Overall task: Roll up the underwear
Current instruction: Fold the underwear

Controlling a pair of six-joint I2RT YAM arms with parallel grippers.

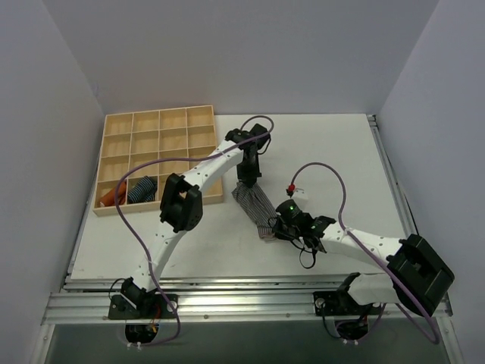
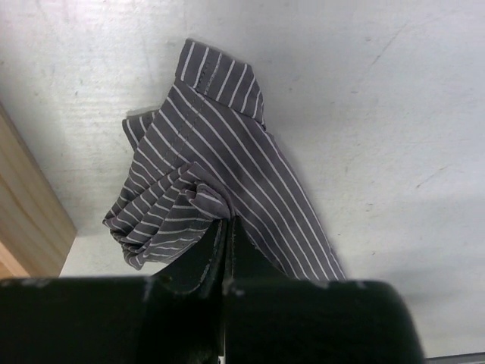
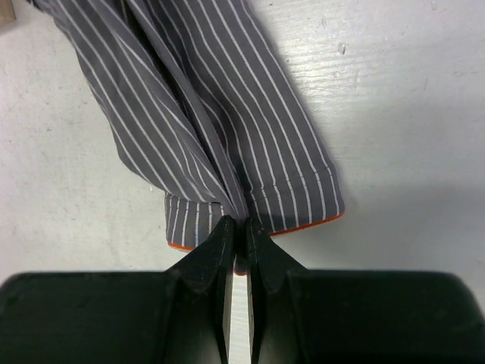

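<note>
Striped underwear (image 1: 254,206) held between two grippers on the white surface (image 1: 341,152).
The left gripper (image 2: 227,227) is closed on a bunched, pleated fold; the right gripper (image 3: 239,227) pinches the orange-edged hem. The cloth is soft and grey with fine white stripes, near the wooden tray (image 1: 159,111).

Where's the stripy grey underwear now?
In the top view, the grey white-striped underwear lies mid-table, right of the wooden tray, held by left gripper and right gripper.
</note>
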